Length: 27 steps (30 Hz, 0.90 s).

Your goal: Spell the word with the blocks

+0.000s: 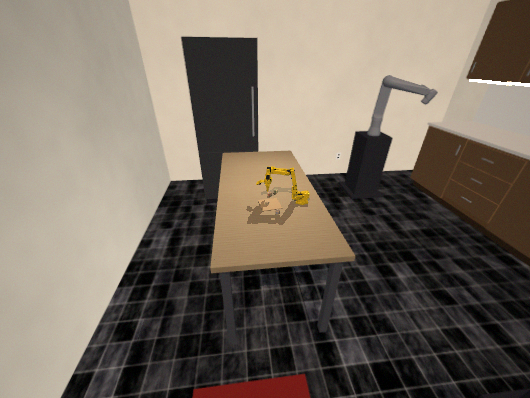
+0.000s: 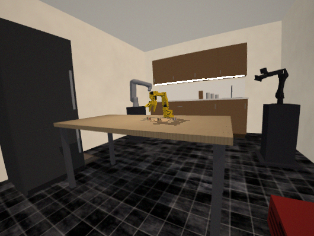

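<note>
Here the top view shows the yellow arm point(image 1: 284, 176) bent over the pale mat point(image 1: 270, 203) on the table point(image 1: 280, 245). Both views show the blocks point(image 2: 159, 118), tiny, letters unreadable, lying below the raised jaws. The jaws stand partly spread and pinch nothing.
</note>
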Available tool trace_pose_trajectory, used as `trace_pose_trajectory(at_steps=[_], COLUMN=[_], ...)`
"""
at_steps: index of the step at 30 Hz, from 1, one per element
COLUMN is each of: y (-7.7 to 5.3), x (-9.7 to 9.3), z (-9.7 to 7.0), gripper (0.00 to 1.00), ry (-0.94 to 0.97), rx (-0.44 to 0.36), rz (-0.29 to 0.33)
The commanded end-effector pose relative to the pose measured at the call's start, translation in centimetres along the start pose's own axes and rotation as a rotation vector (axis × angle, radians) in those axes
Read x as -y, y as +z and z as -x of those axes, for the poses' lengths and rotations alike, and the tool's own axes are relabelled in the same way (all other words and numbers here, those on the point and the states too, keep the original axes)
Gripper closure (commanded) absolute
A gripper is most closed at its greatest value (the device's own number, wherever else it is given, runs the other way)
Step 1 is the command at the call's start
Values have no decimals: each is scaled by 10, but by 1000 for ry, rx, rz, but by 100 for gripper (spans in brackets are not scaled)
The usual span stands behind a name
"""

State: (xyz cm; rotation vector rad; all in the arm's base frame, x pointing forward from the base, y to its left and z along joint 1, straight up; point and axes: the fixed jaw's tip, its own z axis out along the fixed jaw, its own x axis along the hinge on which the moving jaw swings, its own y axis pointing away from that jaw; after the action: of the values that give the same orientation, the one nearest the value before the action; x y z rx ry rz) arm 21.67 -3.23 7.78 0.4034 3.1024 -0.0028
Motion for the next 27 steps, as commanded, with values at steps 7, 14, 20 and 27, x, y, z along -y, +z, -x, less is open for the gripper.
trace_pose_trajectory(at_steps=[7,14,20,27], y=[-11,-11,-11,-11], x=[45,46,46,46], z=[0,-1,-1,-1], gripper=[68,68,68,68], ry=[211,216,216,216], rx=[51,51,51,51], rz=[-3,-3,-3,-3])
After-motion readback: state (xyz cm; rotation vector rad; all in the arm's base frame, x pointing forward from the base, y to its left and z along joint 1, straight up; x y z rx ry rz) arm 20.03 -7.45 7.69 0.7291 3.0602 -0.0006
